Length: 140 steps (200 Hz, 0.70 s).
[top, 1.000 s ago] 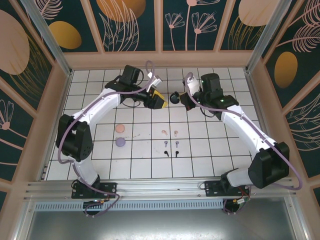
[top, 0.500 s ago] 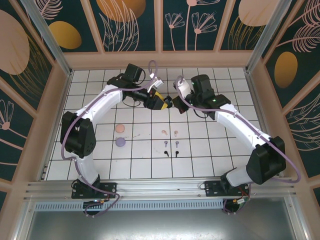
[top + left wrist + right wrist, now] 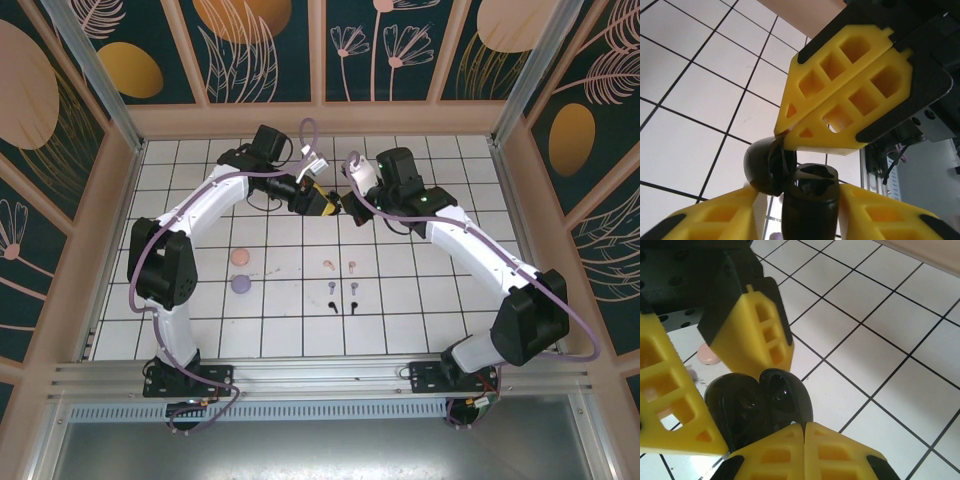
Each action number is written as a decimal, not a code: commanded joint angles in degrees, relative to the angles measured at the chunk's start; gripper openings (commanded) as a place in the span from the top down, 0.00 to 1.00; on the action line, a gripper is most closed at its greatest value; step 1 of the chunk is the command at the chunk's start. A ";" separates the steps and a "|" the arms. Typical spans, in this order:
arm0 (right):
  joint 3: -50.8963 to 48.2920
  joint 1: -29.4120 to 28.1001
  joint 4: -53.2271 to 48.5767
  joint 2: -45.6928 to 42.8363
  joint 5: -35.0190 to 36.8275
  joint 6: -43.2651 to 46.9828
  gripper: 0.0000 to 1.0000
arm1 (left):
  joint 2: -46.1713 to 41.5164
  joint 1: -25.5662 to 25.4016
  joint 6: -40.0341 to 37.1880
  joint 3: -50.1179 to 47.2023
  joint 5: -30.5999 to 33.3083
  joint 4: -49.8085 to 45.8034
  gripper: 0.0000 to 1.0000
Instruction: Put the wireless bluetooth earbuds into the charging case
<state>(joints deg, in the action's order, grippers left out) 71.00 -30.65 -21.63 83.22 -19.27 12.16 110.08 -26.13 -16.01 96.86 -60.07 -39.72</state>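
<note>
Left tool grasps the open black case above the table. Nearer the bases, six earbuds lie in pairs, well apart from it. Right tool, clenched, touches the lid with its tips.

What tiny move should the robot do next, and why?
Probably the right gripper should push the lid wider: the black charging case sits between the left gripper's jaws, half open, and the earbuds lie on the tiles.
</note>
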 commanded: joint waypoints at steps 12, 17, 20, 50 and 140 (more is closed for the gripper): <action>1.93 -0.37 -0.87 0.35 0.55 1.63 1.00 | 0.92 0.15 -1.83 2.11 -2.06 -2.02 0.67; 1.95 -0.37 -0.87 0.35 0.61 1.63 1.00 | 0.96 0.12 -1.85 2.17 -2.15 -2.03 0.68; 1.92 -0.37 -0.87 0.35 0.63 1.59 1.00 | 1.04 0.11 -1.83 2.19 -2.22 -2.02 0.68; 2.01 -1.58 -0.63 0.36 1.20 1.54 1.00 | 1.13 0.11 -2.01 2.28 -2.85 -2.11 0.76; 5.08 -1.48 -0.43 -2.29 8.00 -3.33 0.46 | -4.33 0.61 8.29 -8.78 -1.56 17.50 1.00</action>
<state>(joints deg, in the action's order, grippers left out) 73.01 -31.94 -21.65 83.31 -13.58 11.33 109.56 -25.98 -14.79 94.24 -61.65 -35.97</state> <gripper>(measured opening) 0.465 0.233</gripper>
